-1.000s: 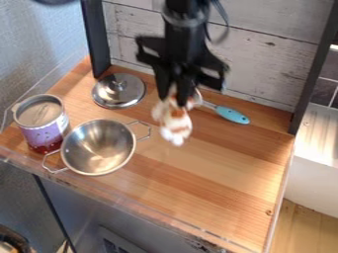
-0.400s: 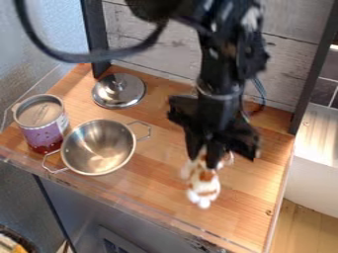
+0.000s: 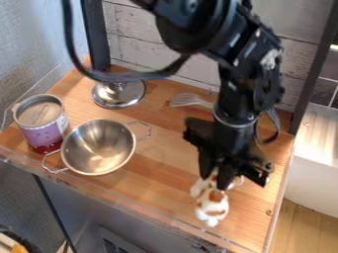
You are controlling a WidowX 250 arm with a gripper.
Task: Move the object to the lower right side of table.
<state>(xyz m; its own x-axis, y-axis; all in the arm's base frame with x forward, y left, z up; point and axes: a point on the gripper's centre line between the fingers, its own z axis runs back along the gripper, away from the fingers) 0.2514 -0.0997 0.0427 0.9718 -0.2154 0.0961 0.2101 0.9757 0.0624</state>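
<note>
The black gripper has just carried the toy from the back middle of the table towards the front right. A second ago it hung near the back wall, beside the blue-handled utensil; then it swept forward, and the latest shift is a shorter one in the same direction. The pincer is clamped on the upper end of the white and brown toy, whose other end hangs down towards the viewer. Whether that end touches the wood, the view does not settle.

The toy is now over the front right part of the table, near the front edge, so most of the carrying looks done. What remains is probably a small adjustment to the right, then lowering and letting go. Releasing too far forward could let the soft toy tip over the edge.

The steel pan, the purple can and the lid have stayed put, well apart from the toy. The arm has swung right, uncovering the pale head of the utensil and hiding its handle.
</note>
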